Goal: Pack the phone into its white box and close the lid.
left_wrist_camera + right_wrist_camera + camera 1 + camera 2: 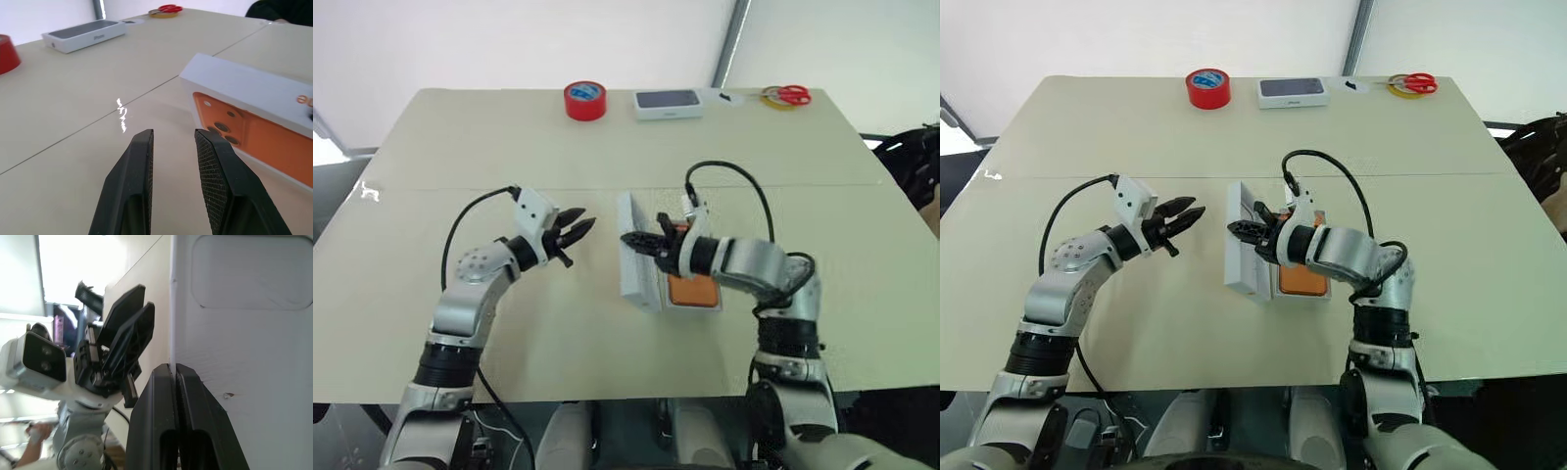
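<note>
A pale beige table (607,147) is standing in front of a white wall and is carrying everything in the scene.

The right gripper (628,239) is pressing its two black fingers (168,396) together with the thin edge of the lid between them; they are pointing toward the robot's left, and the tips are gripping the edge of the white lid (637,253). From the right wrist, an oval-cornered recess is showing in that white surface. The left gripper (574,231) is hanging just above the table with its fingers (139,171) a narrow way apart and holding nothing, pointing toward the lid and sitting near it but clear of it.

The lid is being held up by the right gripper, tilted, near the middle of the table; from the left wrist its printed side with an orange phone picture is facing the left gripper. Just beside it, on the robot's right, the phone (693,290) is lying in the white box (717,305), its orange surface partly covered by the right forearm.

Along the far edge, a red tape roll (585,100), a white box with a dark top (668,103) and red-handled scissors (790,95) on a yellow roll are sitting well apart from the grippers.
</note>
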Robot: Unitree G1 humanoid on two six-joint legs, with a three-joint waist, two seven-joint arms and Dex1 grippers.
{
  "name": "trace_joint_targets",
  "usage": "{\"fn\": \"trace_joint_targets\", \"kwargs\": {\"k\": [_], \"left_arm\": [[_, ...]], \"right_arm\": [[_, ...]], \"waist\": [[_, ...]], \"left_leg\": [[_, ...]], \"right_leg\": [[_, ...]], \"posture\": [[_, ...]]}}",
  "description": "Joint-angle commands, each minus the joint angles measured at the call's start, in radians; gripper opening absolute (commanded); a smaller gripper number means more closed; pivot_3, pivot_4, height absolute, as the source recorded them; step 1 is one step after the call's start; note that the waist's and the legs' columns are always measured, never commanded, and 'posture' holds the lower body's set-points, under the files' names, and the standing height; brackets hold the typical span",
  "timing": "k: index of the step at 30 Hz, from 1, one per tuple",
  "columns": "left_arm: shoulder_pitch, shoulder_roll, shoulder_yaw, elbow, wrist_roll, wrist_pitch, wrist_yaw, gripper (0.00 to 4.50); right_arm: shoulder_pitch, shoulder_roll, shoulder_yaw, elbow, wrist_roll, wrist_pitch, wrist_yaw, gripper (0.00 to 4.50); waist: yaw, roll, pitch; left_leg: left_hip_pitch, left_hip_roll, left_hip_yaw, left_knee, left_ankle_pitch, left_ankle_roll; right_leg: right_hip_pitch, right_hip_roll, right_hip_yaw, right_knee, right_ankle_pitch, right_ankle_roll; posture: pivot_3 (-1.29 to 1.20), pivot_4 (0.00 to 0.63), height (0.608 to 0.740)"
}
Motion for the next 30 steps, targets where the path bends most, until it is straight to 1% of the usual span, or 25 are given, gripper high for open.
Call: {"fn": "trace_joint_targets", "kwargs": {"k": [1,2,4,5,6,10,11,13,15,16,18,19,20,21,25,29,30], "left_arm": [[-0.024,-0.028,-0.039,-0.017,0.017,-0.021,-0.004,1.38],[-0.028,-0.041,-0.057,-0.016,0.024,-0.017,-0.002,1.38],[-0.042,-0.075,-0.107,-0.009,0.052,-0.021,0.002,1.38],[-0.051,-0.092,-0.124,-0.003,0.062,-0.02,0.008,1.38],[-0.062,-0.114,-0.138,0.002,0.063,-0.014,0.012,1.38],[-0.085,-0.158,-0.165,0.01,0.068,0.003,0.015,1.38],[-0.094,-0.171,-0.178,0.019,0.078,0.005,0.02,1.38],[-0.109,-0.192,-0.197,0.039,0.095,0.011,0.028,1.38],[-0.126,-0.214,-0.218,0.066,0.12,0.009,0.044,1.38],[-0.134,-0.227,-0.225,0.079,0.128,0.01,0.053,1.38],[-0.144,-0.247,-0.228,0.093,0.135,0.012,0.064,1.38],[-0.147,-0.252,-0.227,0.095,0.135,0.013,0.067,1.38],[-0.147,-0.257,-0.222,0.094,0.133,0.014,0.071,1.38],[-0.147,-0.26,-0.216,0.092,0.13,0.015,0.076,1.38],[-0.151,-0.255,-0.146,0.067,0.094,0.058,0.106,1.38],[-0.141,-0.2,-0.082,-0.003,0.026,0.198,0.089,1.38],[-0.128,-0.17,-0.073,-0.034,0.001,0.247,0.067,1.38]], "right_arm": [[0.012,0.003,-0.022,-0.062,0.022,-0.053,-0.084,0.87],[0.002,-0.013,-0.022,-0.062,0.022,-0.049,-0.076,1.36],[-0.042,-0.083,-0.022,-0.049,0.022,-0.013,-0.009,2.46],[-0.067,-0.136,-0.013,-0.039,0.022,0.012,0.034,2.98],[-0.095,-0.212,0.001,-0.026,0.022,0.043,0.081,3.42],[-0.164,-0.43,0.061,0.02,0.021,0.089,0.211,3.42],[-0.184,-0.493,0.069,0.026,-0.039,0.113,0.268,3.42],[-0.204,-0.584,0.088,0.028,-0.148,0.137,0.38,3.42],[-0.202,-0.663,0.123,0.0,-0.316,0.135,0.523,2.93],[-0.192,-0.7,0.147,-0.017,-0.399,0.128,0.6,2.59],[-0.169,-0.755,0.2,-0.052,-0.54,0.103,0.731,1.65],[-0.161,-0.771,0.219,-0.064,-0.597,0.09,0.784,1.02],[-0.151,-0.797,0.256,-0.086,-0.674,0.067,0.844,0.5],[-0.142,-0.819,0.288,-0.106,-0.743,0.044,0.898,0.08],[-0.112,-0.882,0.397,-0.171,-0.982,-0.038,1.059,0.03],[-0.076,-0.903,0.459,-0.203,-1.153,-0.097,1.167,0.03],[-0.065,-0.903,0.466,-0.213,-1.181,-0.104,1.193,0.03]], "waist": [[-0.002,0.0,0.0],[-0.003,0.0,0.0],[-0.003,0.001,0.0],[-0.003,0.001,0.001],[-0.004,0.002,0.001],[-0.005,0.001,0.001],[-0.005,0.001,0.001],[-0.003,0.002,0.001],[-0.001,0.002,0.001],[-0.002,0.001,0.001],[-0.001,0.002,0.001],[-0.002,0.001,0.001],[-0.003,0.001,0.001],[-0.003,0.002,0.001],[-0.003,0.002,0.001],[-0.003,0.001,0.001],[-0.002,0.002,0.001]], "left_leg": [[0.001,0.0,0.0,0.0,0.0,0.0],[0.002,0.0,0.0,0.0,0.0,0.0],[0.003,0.001,0.0,0.0,0.0,0.0],[0.003,0.001,0.0,0.0,0.0,0.0],[0.002,0.001,0.0,0.0,0.0,0.0],[0.002,0.001,0.001,-0.001,-0.001,0.002],[0.002,0.002,0.001,-0.001,-0.001,0.002],[0.002,0.003,0.001,-0.002,-0.002,0.003],[0.003,0.003,0.001,-0.001,-0.002,0.003],[0.002,0.003,0.001,-0.001,-0.002,0.003],[0.002,0.003,0.001,-0.001,-0.002,0.003],[0.002,0.003,0.001,-0.001,-0.002,0.003],[0.002,0.003,0.001,-0.001,-0.002,0.003],[0.002,0.003,0.001,-0.001,-0.002,0.003],[0.002,0.003,0.001,-0.001,-0.002,0.003],[0.002,0.003,0.001,-0.001,-0.002,0.003],[0.001,0.003,0.001,-0.001,-0.002,0.003]], "right_leg": [[0.001,0.0,0.0,-0.001,0.0,0.0],[0.002,0.0,0.0,-0.001,0.0,0.0],[0.002,0.001,0.0,-0.001,0.0,0.0],[0.002,0.001,0.0,-0.001,0.0,0.0],[0.001,0.001,0.0,-0.001,0.0,0.0],[0.0,0.002,0.001,-0.001,0.0,0.0],[0.0,0.003,0.001,-0.001,-0.001,0.0],[0.0,0.004,0.001,0.0,-0.001,0.0],[0.0,0.004,0.001,-0.001,-0.001,0.0],[0.0,0.004,0.001,-0.001,-0.001,0.0],[0.0,0.004,0.001,-0.002,-0.001,0.001],[0.0,0.004,0.001,-0.002,-0.001,0.001],[0.0,0.004,0.001,-0.002,-0.001,0.001],[0.0,0.004,0.001,-0.002,-0.001,0.001],[-0.001,0.003,0.001,-0.002,-0.001,0.001],[-0.001,0.004,0.001,-0.002,-0.001,0.001],[-0.001,0.004,0.001,-0.002,-0.001,0.001]], "posture": [[0.0,0.15,0.736],[0.0,0.15,0.736],[0.0,0.15,0.736],[0.0,0.15,0.736],[0.0,0.15,0.736],[0.0,0.15,0.736],[0.0,0.15,0.736],[0.0,0.15,0.736],[0.0,0.15,0.736],[0.0,0.15,0.736],[0.0,0.15,0.736],[0.0,0.15,0.736],[0.0,0.15,0.736],[0.0,0.15,0.736],[0.0,0.15,0.736],[0.0,0.15,0.736],[0.0,0.15,0.736]]}}
